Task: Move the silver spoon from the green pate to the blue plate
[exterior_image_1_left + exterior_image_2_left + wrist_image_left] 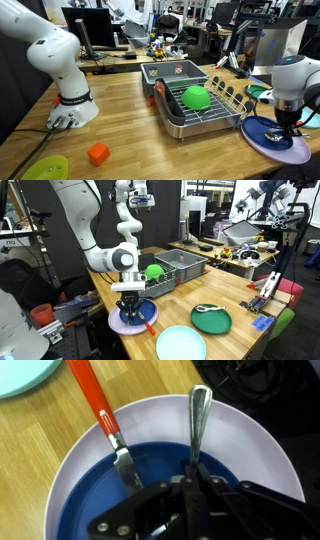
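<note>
My gripper (190,485) is shut on the silver spoon (198,420). The spoon's handle sticks out past the jaws over the blue plate (90,490), which lies on a larger pale plate. In both exterior views the gripper (286,124) (131,306) hangs low over the blue plate (268,142) (120,325). Whether the spoon touches the plate is hidden by the fingers. The dark green plate (222,325) lies on the table apart from it, with a small silvery item (205,308) on it.
A red-handled utensil (95,405) lies across the blue plate's rim beside the spoon. A pale teal plate (180,343) is close by. A dish rack (215,118) holds a green bowl (195,97). An orange block (97,153) and a lime plate (45,168) lie farther off.
</note>
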Robot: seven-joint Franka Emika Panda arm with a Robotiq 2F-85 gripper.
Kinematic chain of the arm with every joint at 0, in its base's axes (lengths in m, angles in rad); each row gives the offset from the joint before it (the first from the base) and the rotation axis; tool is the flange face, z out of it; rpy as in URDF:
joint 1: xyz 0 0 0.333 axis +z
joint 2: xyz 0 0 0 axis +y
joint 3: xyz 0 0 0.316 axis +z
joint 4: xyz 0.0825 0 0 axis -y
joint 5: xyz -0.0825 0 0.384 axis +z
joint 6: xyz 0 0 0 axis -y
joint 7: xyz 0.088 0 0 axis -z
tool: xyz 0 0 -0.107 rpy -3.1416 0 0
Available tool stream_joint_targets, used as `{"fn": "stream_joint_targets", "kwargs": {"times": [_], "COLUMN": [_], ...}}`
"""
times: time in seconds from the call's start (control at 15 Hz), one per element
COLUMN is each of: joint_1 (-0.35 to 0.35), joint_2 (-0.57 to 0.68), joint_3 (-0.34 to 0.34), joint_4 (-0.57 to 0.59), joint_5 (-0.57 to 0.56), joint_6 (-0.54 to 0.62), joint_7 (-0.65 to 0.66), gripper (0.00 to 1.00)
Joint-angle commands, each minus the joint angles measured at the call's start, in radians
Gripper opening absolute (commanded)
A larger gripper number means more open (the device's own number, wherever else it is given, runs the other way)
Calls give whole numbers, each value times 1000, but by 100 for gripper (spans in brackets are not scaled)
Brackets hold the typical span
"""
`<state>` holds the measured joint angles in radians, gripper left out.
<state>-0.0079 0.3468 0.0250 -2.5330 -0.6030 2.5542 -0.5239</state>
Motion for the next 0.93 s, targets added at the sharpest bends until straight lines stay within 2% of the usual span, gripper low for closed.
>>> {"fn": "stream_joint_targets", "kwargs": {"times": [0.0,0.6,0.87], "joint_1": [-9,24,33], "joint_2": [2,-89,-174], "joint_3": [5,-5,2], "joint_4": [-7,-47,-90], "joint_5": [6,-65,-84], "joint_6": [15,12,4], "joint_7": [-20,20,26], "gripper": [38,100,100]}}
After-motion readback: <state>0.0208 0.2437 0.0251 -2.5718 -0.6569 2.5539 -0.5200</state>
